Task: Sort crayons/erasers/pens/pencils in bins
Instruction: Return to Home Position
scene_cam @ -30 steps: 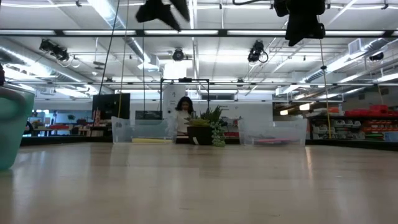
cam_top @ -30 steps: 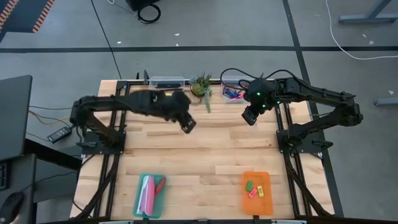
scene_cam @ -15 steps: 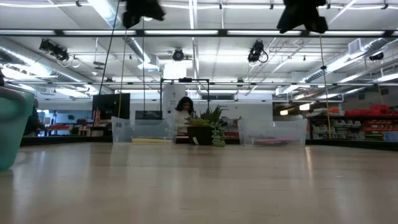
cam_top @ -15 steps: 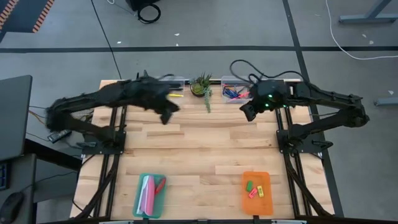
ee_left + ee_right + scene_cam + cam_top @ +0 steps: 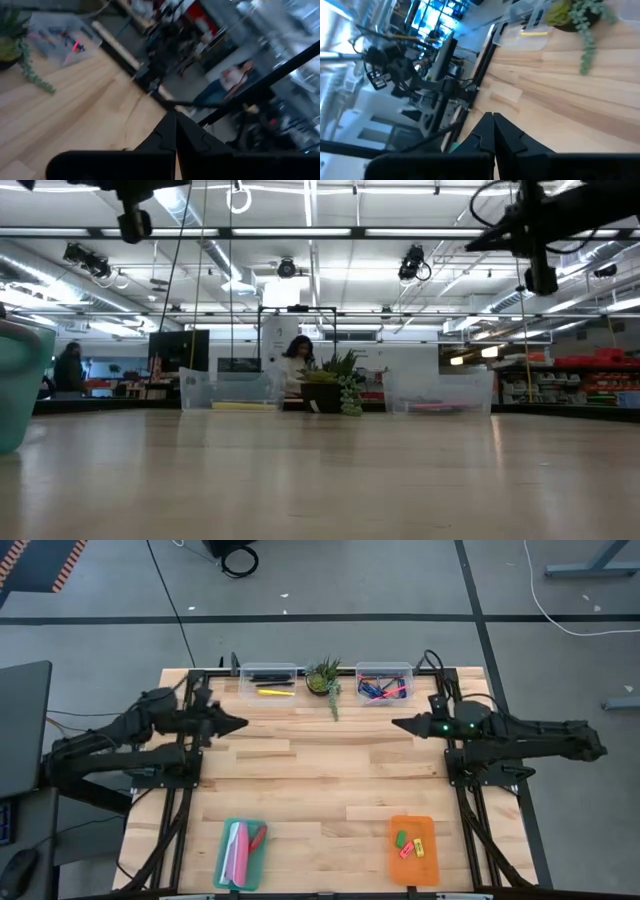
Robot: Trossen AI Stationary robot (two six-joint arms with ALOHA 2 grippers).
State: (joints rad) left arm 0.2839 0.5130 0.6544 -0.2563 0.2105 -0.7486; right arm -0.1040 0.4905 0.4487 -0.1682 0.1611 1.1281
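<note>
Left gripper at nine o'clock and right gripper at three hover with fingers pressed together, empty; slim blue pens at one seem light, stiff, best pinched mid-shaft.

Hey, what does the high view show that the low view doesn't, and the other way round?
Only the high view: the orange tray holding erasers and the pink box in the teal tray. Only the low view: the room behind, with a person beyond the potted plant. Both: that plant between two clear tubs, and the left gripper and right gripper.
</note>
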